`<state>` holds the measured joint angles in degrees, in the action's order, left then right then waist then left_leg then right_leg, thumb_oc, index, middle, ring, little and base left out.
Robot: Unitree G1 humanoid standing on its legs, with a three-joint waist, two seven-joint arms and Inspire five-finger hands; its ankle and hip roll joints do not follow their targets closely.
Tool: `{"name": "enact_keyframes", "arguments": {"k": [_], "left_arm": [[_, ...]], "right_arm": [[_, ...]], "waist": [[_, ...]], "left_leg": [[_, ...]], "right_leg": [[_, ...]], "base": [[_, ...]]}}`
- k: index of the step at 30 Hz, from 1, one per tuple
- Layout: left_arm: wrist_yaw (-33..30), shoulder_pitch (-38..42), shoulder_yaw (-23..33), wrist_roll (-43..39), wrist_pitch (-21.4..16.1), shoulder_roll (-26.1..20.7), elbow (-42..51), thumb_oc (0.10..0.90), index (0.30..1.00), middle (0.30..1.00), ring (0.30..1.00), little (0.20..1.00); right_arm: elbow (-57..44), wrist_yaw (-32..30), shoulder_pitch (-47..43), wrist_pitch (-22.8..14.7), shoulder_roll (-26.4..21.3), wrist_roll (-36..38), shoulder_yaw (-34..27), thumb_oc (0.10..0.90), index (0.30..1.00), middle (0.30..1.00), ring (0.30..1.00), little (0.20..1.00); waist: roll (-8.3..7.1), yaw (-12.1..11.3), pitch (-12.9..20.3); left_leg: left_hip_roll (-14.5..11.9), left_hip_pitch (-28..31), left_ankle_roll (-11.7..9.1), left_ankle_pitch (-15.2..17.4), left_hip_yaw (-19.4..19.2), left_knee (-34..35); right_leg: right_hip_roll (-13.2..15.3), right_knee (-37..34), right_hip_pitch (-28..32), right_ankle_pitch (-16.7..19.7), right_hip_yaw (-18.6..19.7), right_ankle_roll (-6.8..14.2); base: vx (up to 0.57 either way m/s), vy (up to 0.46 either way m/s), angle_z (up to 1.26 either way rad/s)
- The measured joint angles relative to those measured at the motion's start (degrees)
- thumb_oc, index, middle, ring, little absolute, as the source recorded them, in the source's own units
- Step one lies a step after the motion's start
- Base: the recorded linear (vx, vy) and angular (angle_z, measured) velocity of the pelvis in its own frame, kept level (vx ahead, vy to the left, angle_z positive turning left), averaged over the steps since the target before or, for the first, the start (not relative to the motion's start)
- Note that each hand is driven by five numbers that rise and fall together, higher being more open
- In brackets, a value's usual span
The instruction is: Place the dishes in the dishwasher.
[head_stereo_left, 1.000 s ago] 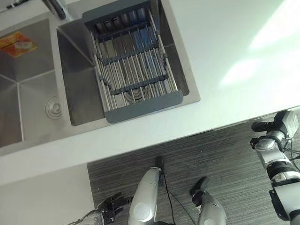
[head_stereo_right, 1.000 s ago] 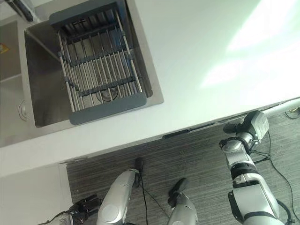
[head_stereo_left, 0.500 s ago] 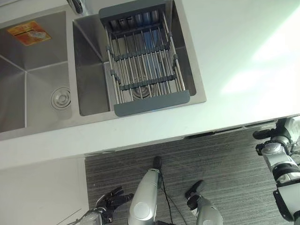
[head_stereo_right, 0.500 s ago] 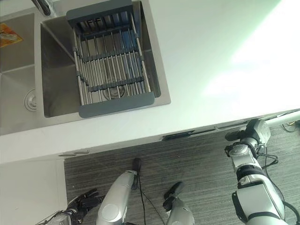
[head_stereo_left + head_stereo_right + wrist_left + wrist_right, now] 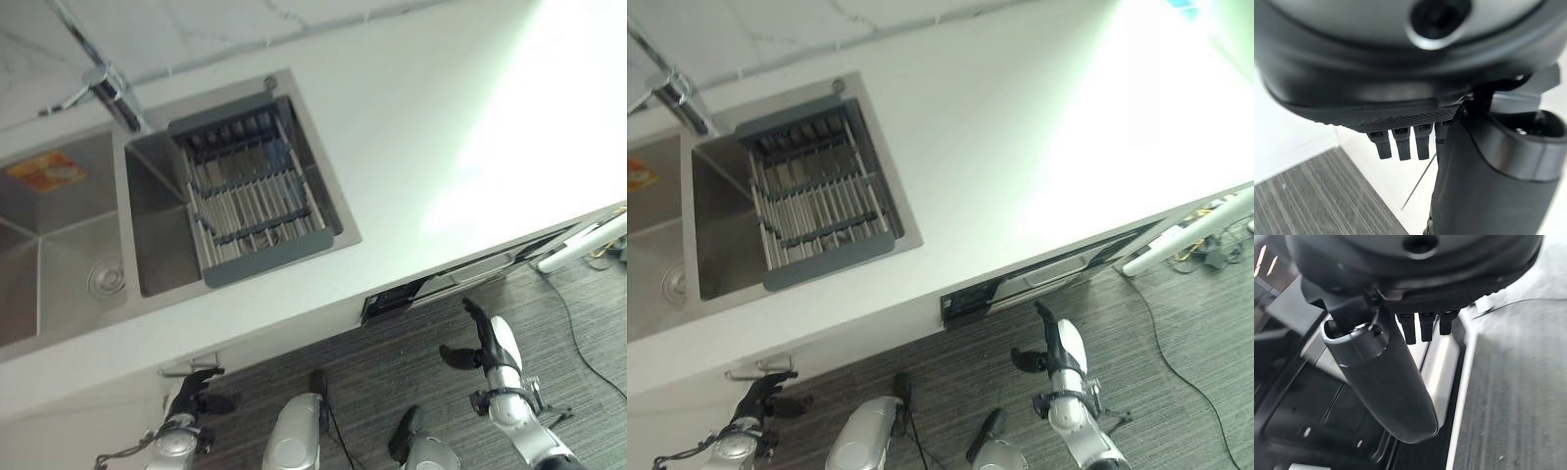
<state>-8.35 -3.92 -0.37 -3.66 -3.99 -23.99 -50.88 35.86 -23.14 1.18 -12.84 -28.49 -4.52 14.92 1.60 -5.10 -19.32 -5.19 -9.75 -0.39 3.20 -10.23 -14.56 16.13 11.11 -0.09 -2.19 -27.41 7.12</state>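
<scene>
The dishwasher (image 5: 411, 292) sits under the white counter (image 5: 441, 127); its dark top edge and silver handle (image 5: 1058, 266) show, and the door looks shut. My right hand (image 5: 485, 338) hangs just in front of it, below the handle. In the right wrist view its fingers (image 5: 1422, 325) are straight, holding nothing, with the silver handle (image 5: 1440, 362) past them. My left hand (image 5: 191, 390) is low by the white cabinet under the sink; its fingers (image 5: 1400, 144) are relaxed and hold nothing.
A double steel sink (image 5: 69, 255) is set in the counter at the left, with a grey drying rack (image 5: 250, 201) across its right basin and a faucet (image 5: 108, 93) behind. An orange patch (image 5: 44, 171) lies in the left basin. A white bar (image 5: 588, 240) lies on the floor at right.
The camera has tilted, so the sink sits smaller and the dishwasher's top edge has come into view. My right hand has moved from the right edge to in front of the dishwasher.
</scene>
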Motion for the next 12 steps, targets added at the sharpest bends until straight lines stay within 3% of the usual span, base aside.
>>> {"name": "enact_keyframes", "arguments": {"k": [6, 12], "left_arm": [[0.9, -1.88, 0.12, -0.67, 1.53, 0.12, -0.93, 0.8, 0.9, 0.9, 0.9, 0.9], [12.01, -1.54, 0.01, -12.39, 2.84, 3.34, -3.72, 0.8, 0.9, 0.9, 0.9, 0.9]], "right_arm": [[1.13, 0.64, 3.23, -0.5, 1.36, -0.08, -3.67, 0.8, 0.9, 0.9, 0.9, 0.9], [8.04, 2.58, 3.34, -0.63, 5.32, -1.75, -3.16, 0.8, 0.9, 0.9, 0.9, 0.9]], "waist": [[-0.49, 1.73, 2.51], [-1.0, 1.94, 6.11]], "left_leg": [[-0.62, 1.13, -0.29, 0.87, -1.27, -0.17], [-0.85, 1.93, -0.39, 0.94, -2.3, -0.15]], "right_leg": [[-0.05, 1.0, 0.02, -0.81, 1.27, -0.42], [0.35, 3.18, -0.67, -1.84, 2.45, -0.47]], "base": [[-0.01, -0.007, -0.09], [0.0, -0.042, -0.06]]}}
